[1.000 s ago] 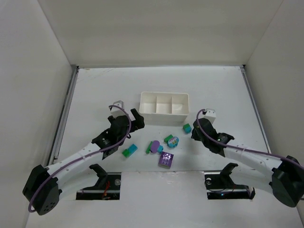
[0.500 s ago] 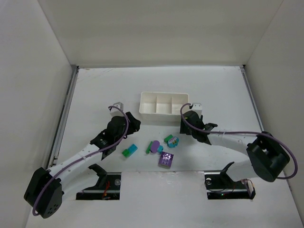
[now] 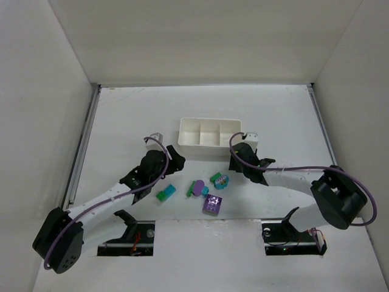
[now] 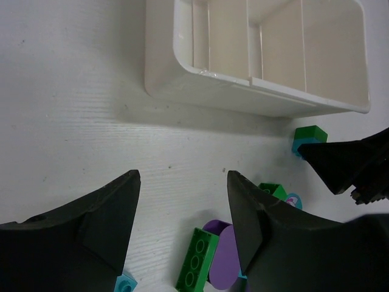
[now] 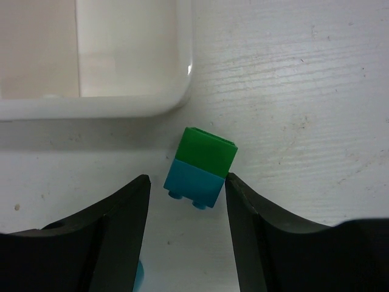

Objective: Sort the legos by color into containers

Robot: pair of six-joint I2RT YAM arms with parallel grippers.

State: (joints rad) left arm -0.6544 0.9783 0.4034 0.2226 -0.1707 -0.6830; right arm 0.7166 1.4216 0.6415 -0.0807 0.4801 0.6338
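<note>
The white three-compartment tray (image 3: 209, 143) stands mid-table, and all its compartments look empty. My right gripper (image 3: 233, 163) is open just off the tray's near right corner (image 5: 173, 103). In the right wrist view its jaws (image 5: 187, 181) straddle a small green-on-teal brick (image 5: 200, 167) lying on the table, and the right finger is close to or touching it. My left gripper (image 3: 174, 159) is open and empty near the tray's left front (image 4: 182, 67). Below its jaws (image 4: 182, 182) lie a green brick (image 4: 197, 258) and a purple oval piece (image 4: 226, 255).
Loose legos lie in front of the tray. They are a green and teal brick (image 3: 165, 193), a purple and green pair (image 3: 196, 187), a green and teal piece with a round tile (image 3: 219, 180) and a purple square brick (image 3: 212, 204). White walls enclose the table.
My right gripper has swung left and forward to the tray's near right corner, around the green-on-teal brick. My left gripper has shifted slightly towards the tray.
</note>
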